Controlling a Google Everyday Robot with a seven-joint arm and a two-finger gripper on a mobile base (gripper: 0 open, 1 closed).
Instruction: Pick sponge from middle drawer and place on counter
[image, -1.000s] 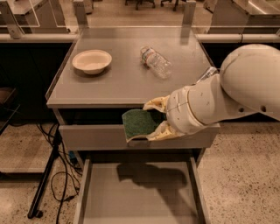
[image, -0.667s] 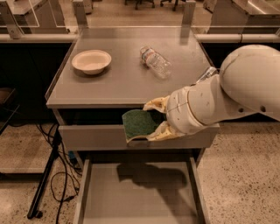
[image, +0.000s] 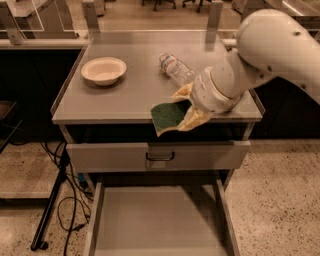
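Speckled flooring surrounds a grey metal cabinet, with a dark stand and loose cables on the ground at its left side. Cabinet top, the counter, carries a shallow cream bowl toward the rear left and a clear plastic bottle lying on its side near the centre rear. White arm enters from the upper right. Its gripper sits over the counter's front edge, right of centre, fingers clamped on the sponge. Sponge is tilted, green face toward the camera, its lower corner overhanging the front edge; contact with the counter cannot be determined. Directly below, a closed drawer front shows a dark loop handle. Beneath that, the middle drawer stands pulled out, pale floor exposed.
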